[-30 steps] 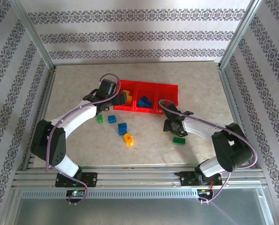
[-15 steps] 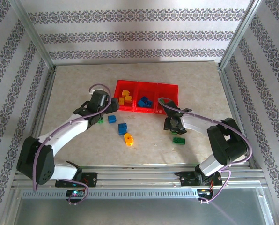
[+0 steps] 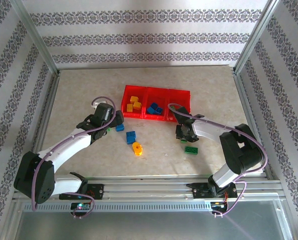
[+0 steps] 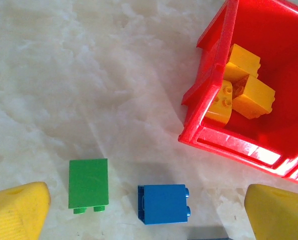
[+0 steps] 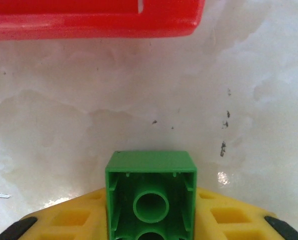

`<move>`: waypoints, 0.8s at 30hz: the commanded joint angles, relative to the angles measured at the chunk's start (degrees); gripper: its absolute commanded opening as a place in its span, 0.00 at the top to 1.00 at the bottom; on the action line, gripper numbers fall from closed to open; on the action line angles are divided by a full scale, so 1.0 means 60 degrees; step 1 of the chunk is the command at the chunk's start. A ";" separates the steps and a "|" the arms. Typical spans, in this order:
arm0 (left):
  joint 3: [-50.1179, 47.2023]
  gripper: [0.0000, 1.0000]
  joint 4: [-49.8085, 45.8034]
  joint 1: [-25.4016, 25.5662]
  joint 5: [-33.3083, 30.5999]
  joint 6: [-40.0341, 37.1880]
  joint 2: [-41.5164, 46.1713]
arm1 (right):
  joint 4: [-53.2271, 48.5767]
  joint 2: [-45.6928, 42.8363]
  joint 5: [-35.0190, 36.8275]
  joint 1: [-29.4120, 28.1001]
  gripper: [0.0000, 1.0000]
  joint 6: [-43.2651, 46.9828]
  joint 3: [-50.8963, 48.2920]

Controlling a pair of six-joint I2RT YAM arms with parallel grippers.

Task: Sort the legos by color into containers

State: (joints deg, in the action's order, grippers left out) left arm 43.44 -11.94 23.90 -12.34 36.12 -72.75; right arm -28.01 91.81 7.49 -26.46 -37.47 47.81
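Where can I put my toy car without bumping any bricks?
Bare table lies left of the red tray, right of it, and along the near edge below the yellow brick. Crowded just in front of the tray: two blue bricks, a loose green brick, the left gripper and the right gripper.

Open tabletop (image 3: 74, 95) spreads left of the red tray (image 3: 145, 102) and on its far side. Off the tray's near left corner a green brick (image 4: 88, 190) and a blue brick (image 4: 164, 203) lie between the wide-apart fingers of the left gripper (image 4: 146, 200), with the tray wall just beyond. A bare strip separates the tray from the green block (image 5: 150, 170), clamped in the right gripper (image 5: 150, 200).
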 commanded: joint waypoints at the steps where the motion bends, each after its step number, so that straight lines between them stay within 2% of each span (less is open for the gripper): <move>1: -0.0105 0.00 0.0167 -0.0072 -0.0101 0.0205 0.0160 | 0.0012 0.0340 -0.0372 -0.0012 0.66 0.0035 0.0262; 9: -0.0245 0.00 0.0159 -0.0138 0.0091 0.0334 0.0119 | -0.0287 0.0446 -0.0228 -0.0450 0.80 0.0108 0.0819; 16: -0.0323 0.01 0.0156 -0.0216 0.0110 0.0294 0.0230 | -0.0735 0.0140 0.0199 -0.0997 0.81 0.0318 0.1776; 24: -0.0396 0.00 0.0139 -0.0287 0.0254 0.0279 0.0245 | -0.0752 0.0326 0.0730 -0.0970 0.79 0.1087 0.3065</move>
State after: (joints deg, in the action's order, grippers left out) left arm 41.85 -11.94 23.11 -11.16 37.58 -72.64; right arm -31.27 93.76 8.75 -32.38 -33.93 63.07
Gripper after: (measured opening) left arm 0.995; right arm 0.285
